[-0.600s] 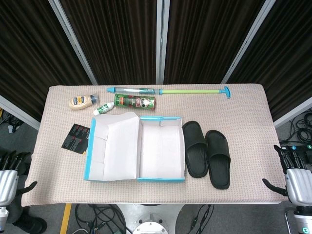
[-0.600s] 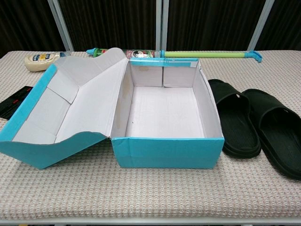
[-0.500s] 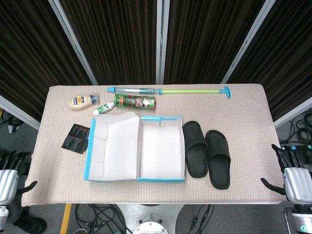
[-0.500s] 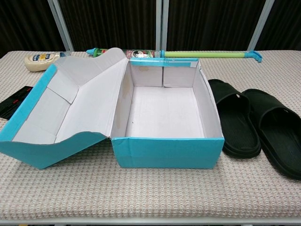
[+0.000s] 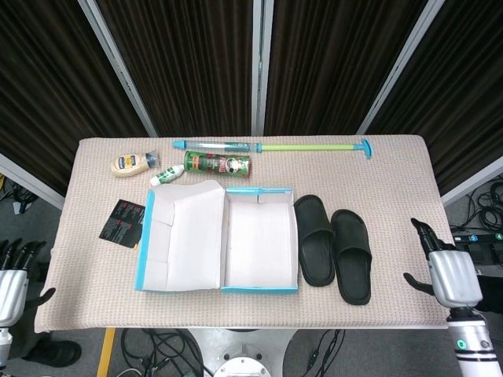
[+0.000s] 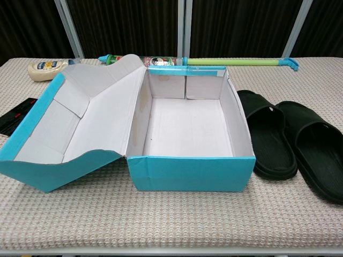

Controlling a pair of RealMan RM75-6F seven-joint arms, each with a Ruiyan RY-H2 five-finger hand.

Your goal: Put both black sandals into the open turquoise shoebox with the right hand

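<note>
From my station I record the turquoise shoebox (image 5: 259, 239) standing open near the middle of the bench (image 5: 393, 169), its lid (image 5: 177, 236) folded back to the left and its white interior bare. The two black sandals lie side by side just right of the box, toes toward the far edge: the left sandal (image 5: 315, 239) is just beside the box's right wall, and the right sandal (image 5: 351, 255) lies against it, set slightly nearer the front edge. My right hand (image 5: 449, 271) sits at the bench's right front corner, well apart from both sandals, fingers spread and holding nothing. My left hand (image 5: 12, 275) is off the left front corner, only partly in view; its fingers appear apart and it grips nothing. Along the far edge lie a green-and-blue water pump toy (image 5: 271, 146), a green can (image 5: 218, 164) on its side, a small white tube (image 5: 167, 175) and a squeeze bottle (image 5: 131, 163). A black packet (image 5: 121, 221) lies flat left of the lid.
</note>
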